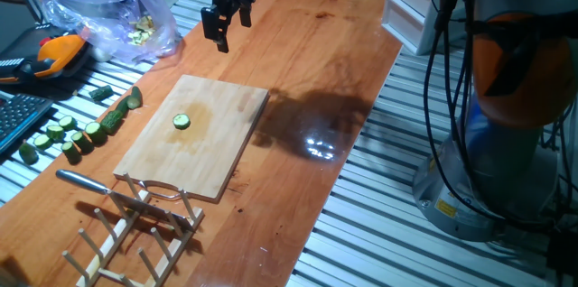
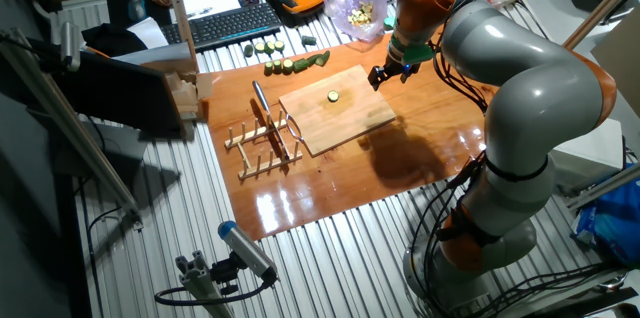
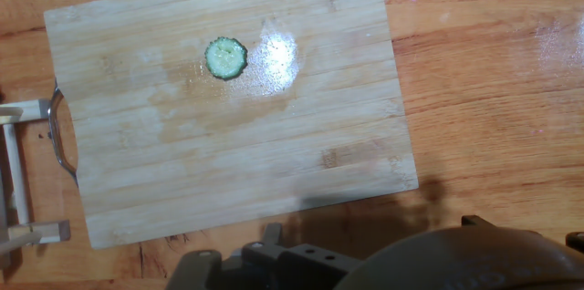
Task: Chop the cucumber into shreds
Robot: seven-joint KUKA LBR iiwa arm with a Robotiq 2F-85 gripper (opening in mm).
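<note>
Hand view shows the small round cucumber slice with dark green rim (image 3: 226, 57) lying whole on the pale rectangular wooden board (image 3: 274, 162). From one fixed view, the black two-finger gripper (image 1: 225, 22) hangs above the brown table (image 1: 307, 79), beyond the board's far edge, its jaws spread and holding nothing.

I work in a robotics lab, not a kitchen: my wooden counter (image 1: 298, 97) sits on a ribbed aluminium frame (image 2: 330, 258) with cables trailing round my base. A keyboard (image 2: 225, 23), an orange meter (image 2: 300, 0) and a camera rig (image 2: 215, 268) crowd its edges.
</note>
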